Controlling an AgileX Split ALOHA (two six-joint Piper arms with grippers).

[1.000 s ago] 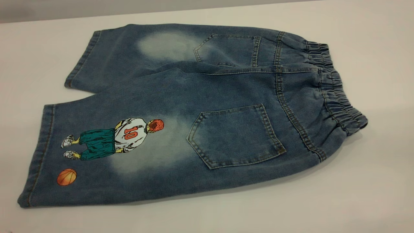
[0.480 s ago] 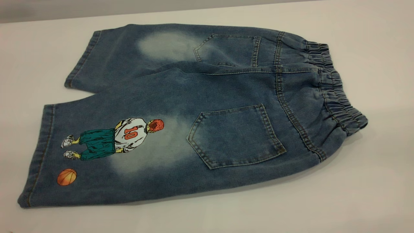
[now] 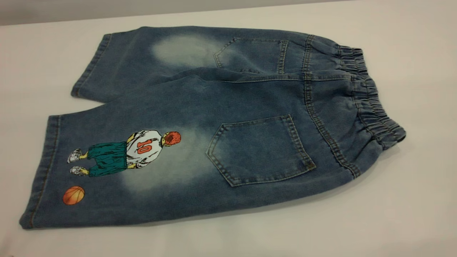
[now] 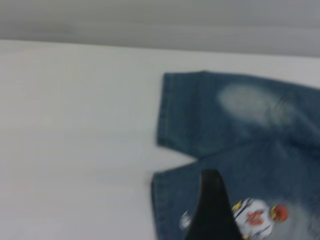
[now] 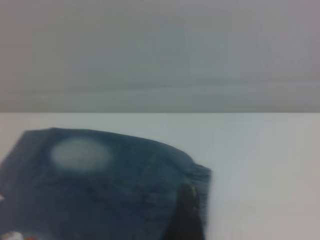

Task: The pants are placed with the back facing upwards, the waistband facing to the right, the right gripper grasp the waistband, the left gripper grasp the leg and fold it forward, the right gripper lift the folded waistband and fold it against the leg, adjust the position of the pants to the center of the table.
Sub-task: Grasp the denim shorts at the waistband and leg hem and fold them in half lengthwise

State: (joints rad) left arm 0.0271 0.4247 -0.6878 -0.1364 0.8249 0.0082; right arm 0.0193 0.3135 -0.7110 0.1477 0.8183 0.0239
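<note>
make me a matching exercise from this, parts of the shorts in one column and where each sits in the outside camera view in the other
Things:
1. waistband
2. orange basketball print
3. plain leg
4. near back pocket

Places:
A. far side, upper left
B. right end of the pants
C. near the middle, right of the player print
D. lower left, by the leg hem

Pairs: 1-B, 2-D, 3-A, 4-C

The pants (image 3: 228, 117) lie flat on the tabletop (image 3: 410, 200), back side up, spread lengthwise across it. The waistband (image 3: 371, 103) runs along their right end; both legs reach to the left. The leg (image 3: 117, 167) with the print lies nearer the front edge — the other leg (image 3: 142, 60) lies behind it, toward the far edge, the two parting at the left. One back pocket (image 3: 259, 150) sits before the other (image 3: 251, 55), both near the waistband.
</note>
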